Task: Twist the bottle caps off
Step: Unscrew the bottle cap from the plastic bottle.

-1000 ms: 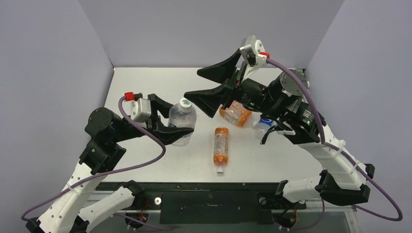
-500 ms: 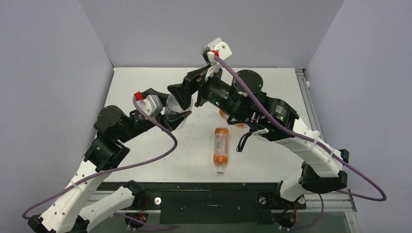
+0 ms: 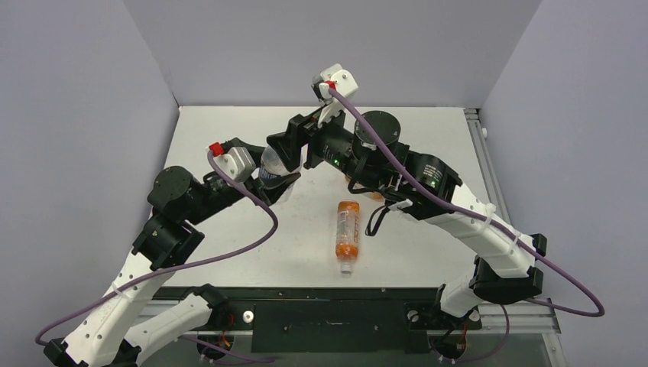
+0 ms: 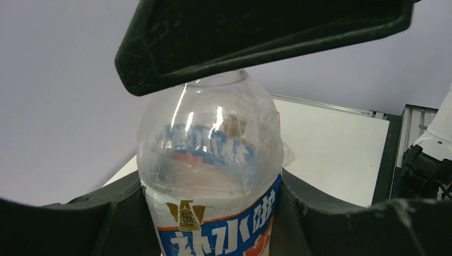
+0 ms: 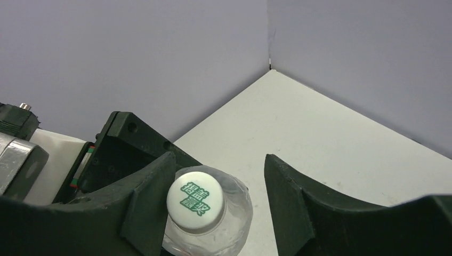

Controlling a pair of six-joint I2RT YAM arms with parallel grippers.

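Bottle (image 4: 210, 160), clear with a blue-and-red label, sits pinched between the left gripper's (image 3: 272, 186) fingers. Right gripper (image 5: 218, 178) straddles its white, green-marked cap (image 5: 196, 199), jaws spread: one finger touches the cap, the other stands apart.

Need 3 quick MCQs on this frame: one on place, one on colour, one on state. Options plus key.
1. Where is the slim orange bottle?
A) lying on the table between the arms
B) standing by the back wall
C) lifted in the air

2. What colour is the print on the white cap?
A) red
B) green
C) black

3. What state is the clear bottle in?
A) lying loose, cap off
B) standing alone, untouched
C) gripped by the left tool, cap on

Key: 1 A, it lies flat mid-table in the top view; 2 B, green characters show in the right wrist view; 3 C, the tool clamps its sides and the cap sits on its neck.
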